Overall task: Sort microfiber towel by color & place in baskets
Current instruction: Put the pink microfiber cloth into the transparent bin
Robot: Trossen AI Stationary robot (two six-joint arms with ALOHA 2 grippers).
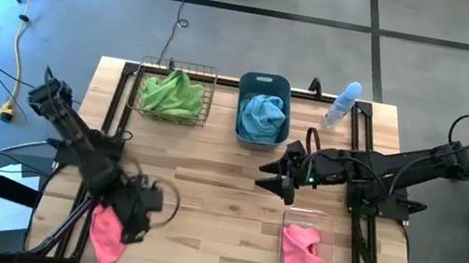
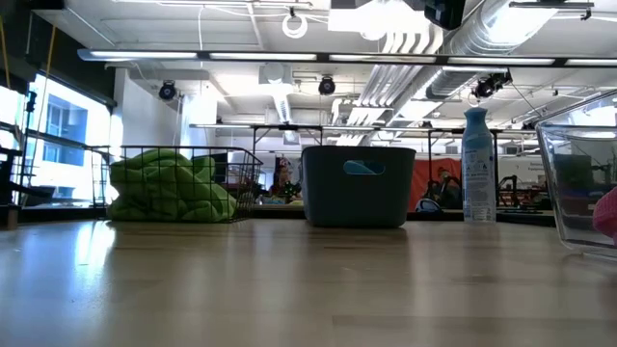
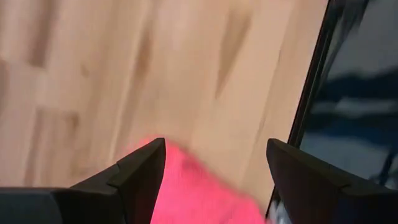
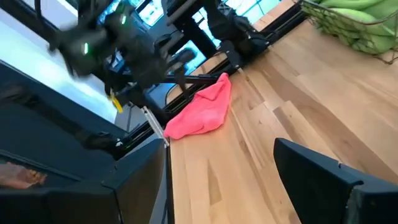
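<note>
A bright pink towel [image 1: 105,236] lies crumpled at the table's near left corner; it also shows in the right wrist view [image 4: 200,112]. My left gripper [image 1: 132,227] is open just over its right side, and pink cloth [image 3: 193,193] shows between the fingers. My right gripper [image 1: 285,189] is open and empty, hovering mid-table beside the clear bin [image 1: 333,225], which holds another pink towel [image 1: 302,255]. The wire basket [image 1: 211,85] holds green towels [image 1: 172,93]. The blue tub [image 1: 266,84] holds a light blue towel [image 1: 263,115]. My left gripper has its open fingers [image 3: 140,165] still over the pink towel's right side, coming from above. They do not yet touch the cloth. The towel lies on the table.
A pale blue spray bottle [image 1: 342,106] stands at the far edge, right of the tub. Bare wood [image 1: 209,175] stretches across the table's middle. The black frame rails [image 1: 356,255] run along both side edges. In the low view the basket [image 2: 183,183], tub [image 2: 359,185] and bottle [image 2: 477,164] line the far side.
</note>
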